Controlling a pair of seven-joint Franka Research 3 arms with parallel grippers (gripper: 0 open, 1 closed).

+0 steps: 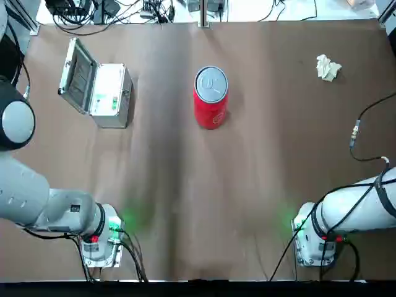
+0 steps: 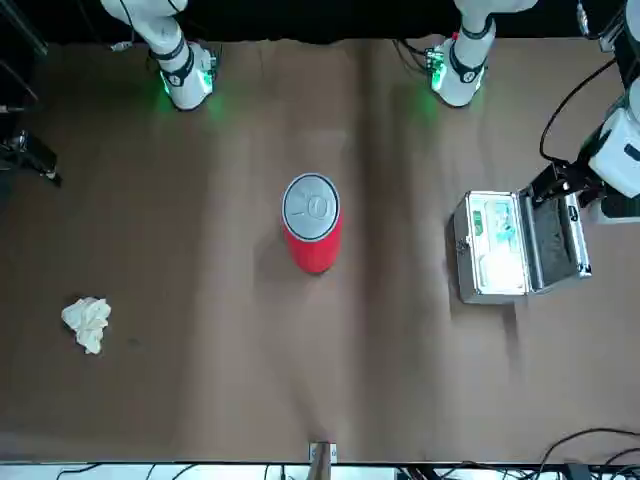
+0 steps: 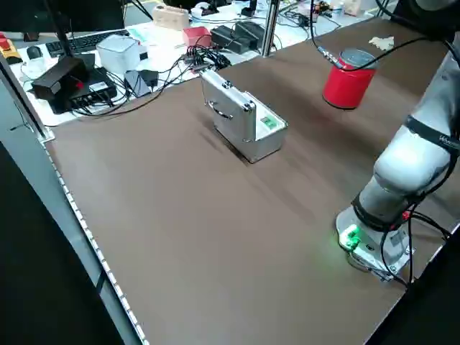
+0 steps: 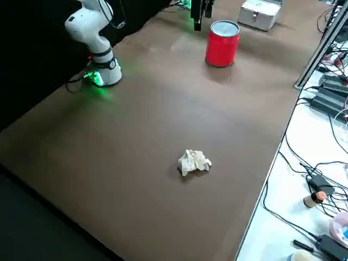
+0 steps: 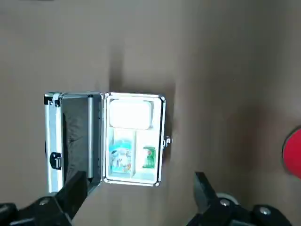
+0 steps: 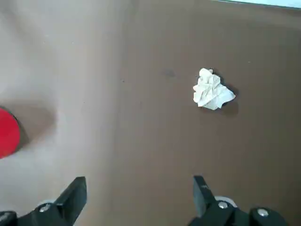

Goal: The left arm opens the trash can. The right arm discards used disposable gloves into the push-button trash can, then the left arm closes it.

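The red trash can point(image 1: 211, 108) stands upright mid-table with its round silver lid point(image 1: 211, 83) down. The crumpled cream gloves point(image 1: 328, 67) lie alone on the table at the far right, well away from the can. My left gripper point(image 5: 141, 180) hangs open high over the silver box point(image 5: 133, 137), with nothing between its fingers. In that view the can point(image 5: 294, 153) shows only as a red edge off to one side. My right gripper point(image 6: 139, 181) is also open and empty, raised above bare table between the gloves point(image 6: 211, 90) and the can point(image 6: 7, 136).
An open silver metal box point(image 1: 104, 94) with its hinged lid point(image 1: 77, 75) up stands at the far left. Both arm bases point(image 1: 102, 238) point(image 1: 315, 238) sit at the near edge. A cable point(image 1: 362, 133) hangs over the right side. Cables and devices crowd the bench point(image 3: 108, 57) beyond the table.
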